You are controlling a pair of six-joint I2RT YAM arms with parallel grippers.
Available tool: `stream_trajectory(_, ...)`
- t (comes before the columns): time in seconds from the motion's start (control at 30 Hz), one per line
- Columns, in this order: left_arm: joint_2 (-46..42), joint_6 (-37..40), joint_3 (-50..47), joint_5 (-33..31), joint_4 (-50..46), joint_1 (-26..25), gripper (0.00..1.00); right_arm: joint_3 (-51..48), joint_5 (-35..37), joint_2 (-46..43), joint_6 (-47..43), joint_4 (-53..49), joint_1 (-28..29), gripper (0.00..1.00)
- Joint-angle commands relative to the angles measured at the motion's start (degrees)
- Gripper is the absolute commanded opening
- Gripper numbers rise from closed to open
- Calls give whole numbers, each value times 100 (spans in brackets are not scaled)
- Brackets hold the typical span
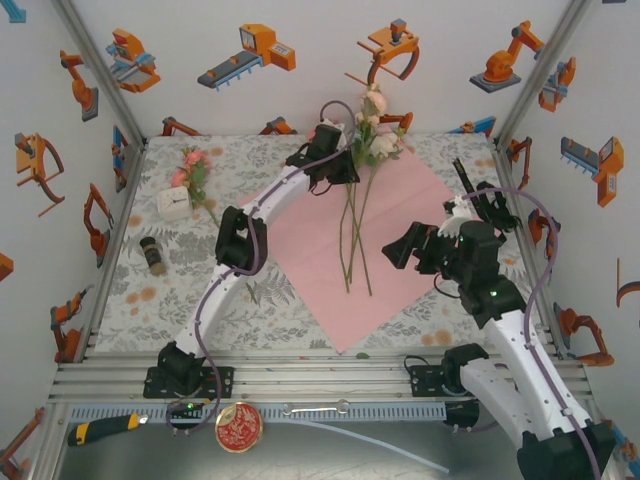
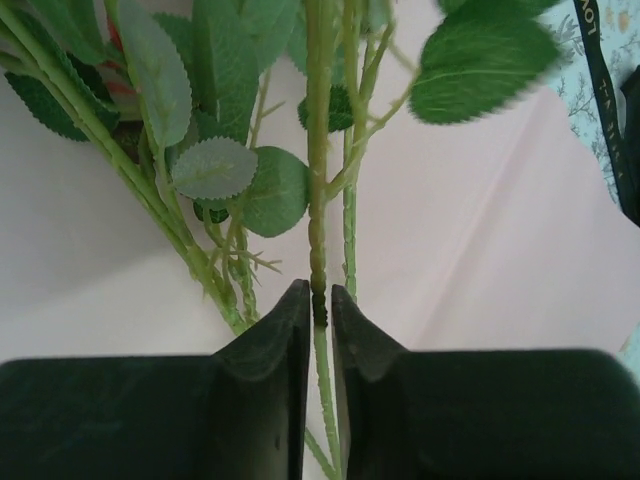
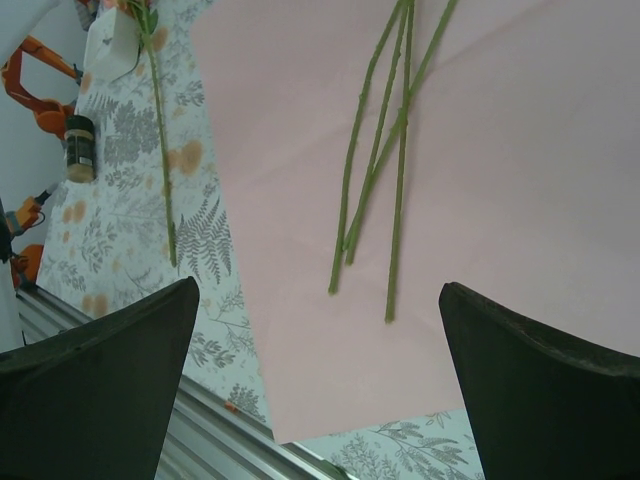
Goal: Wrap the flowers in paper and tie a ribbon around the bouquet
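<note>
Holding left claw (image 2: 320,300) narrowly parted astride one stem of the flowers (image 2: 318,180) just below the leaves, lying blooms-far, stems-near along the pink paper (image 1: 410,200) on the counter (image 1: 250,300), with wide-open right claw (image 3: 320,284) hovering nearer the stem tips.

You see the large thin paper sheet (image 1: 310,240) showing pink; the flowers (image 1: 375,140) are cream and pink on green stems; the tablecloth (image 1: 150,300) is grey fern print blotched orange; the narrow ribbon (image 2: 605,90) is black, lettered gold.
</note>
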Motion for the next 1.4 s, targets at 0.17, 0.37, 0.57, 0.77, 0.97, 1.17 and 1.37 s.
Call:
stream_trajectory(0.17,-1042,333,-156,-116,-186,113,32,21,247,-257,-77,-134,33,95)
stream_trajectory(0.37,-3612,1057,-3211,-1467,193,331,34,-3,366,-458,94,-250,36,95)
stream_trajectory(0.57,-5656,1428,-6025,-3184,454,1139,35,-152,85,-474,273,82,44,95)
stream_trajectory(0.77,-5853,1534,-6751,-3626,125,2203,35,-134,-134,-82,345,519,41,95)
stream_trajectory(0.97,-4834,1713,-6106,-3760,-436,2680,35,-35,-179,217,340,613,39,95)
stream_trajectory(1.17,-3733,1859,-5236,-3466,-1085,2889,38,-69,-84,118,294,507,44,95)
stream_trajectory(1.37,-3200,1869,-4846,-3212,-1296,2950,39,-59,-14,59,259,418,43,95)
